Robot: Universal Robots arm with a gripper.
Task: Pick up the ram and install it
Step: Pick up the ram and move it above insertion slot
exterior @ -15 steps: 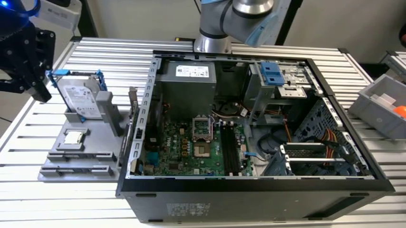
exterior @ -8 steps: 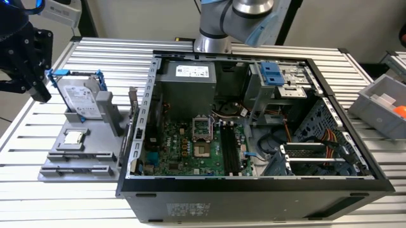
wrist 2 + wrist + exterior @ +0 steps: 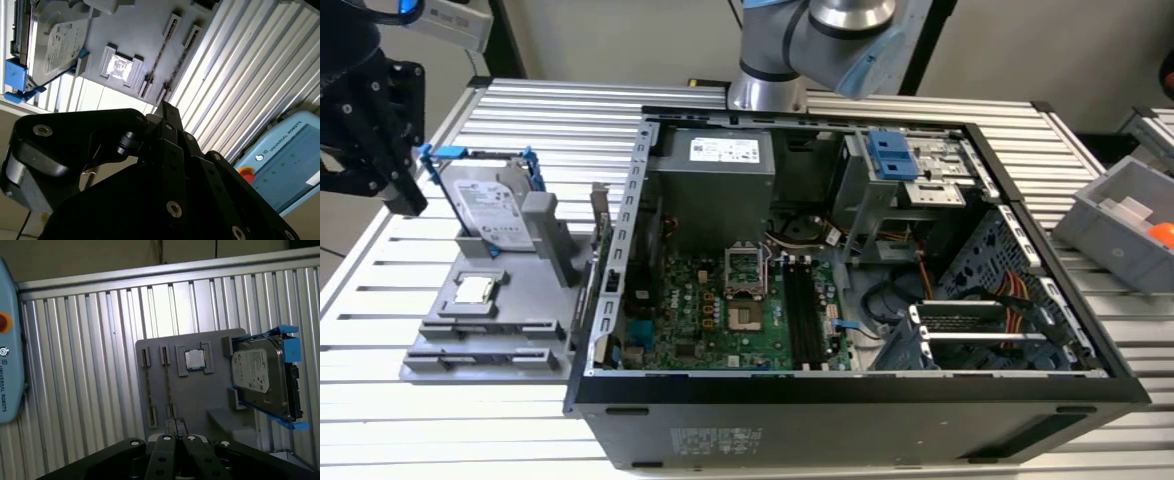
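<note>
I have the tool [image 3: 175,422] hanging above the grey holder tray [image 3: 200,395], clear of it and touching nothing. Its fingers look pressed together, with nothing pinched between them. In the exterior view it sits high, off the tray's side on the exterior view's left.

The ram [image 3: 168,384] stands on edge in the tray, caught between two small end brackets. In the first wrist view it shows only as a thin dark line. A second stick [image 3: 148,385] stands the same way in the slot just beside it, toward the tray's outer edge. The tool's tips are nearest the end of the ram's slot.

The processor [image 3: 195,360] lies flat in a square recess of the tray, just beside the ram on its other side. Past it the hard drive [image 3: 257,375], in its blue bracket, stands upright against the tray's posts.

The tray rests on the ribbed metal counter [image 3: 85,365]. The open computer case [image 3: 1014,215] stands right against the tray on the exterior view's right, motherboard [image 3: 707,310] exposed. A teach pendant [image 3: 7,355] lies on the counter, well apart from the tray.
</note>
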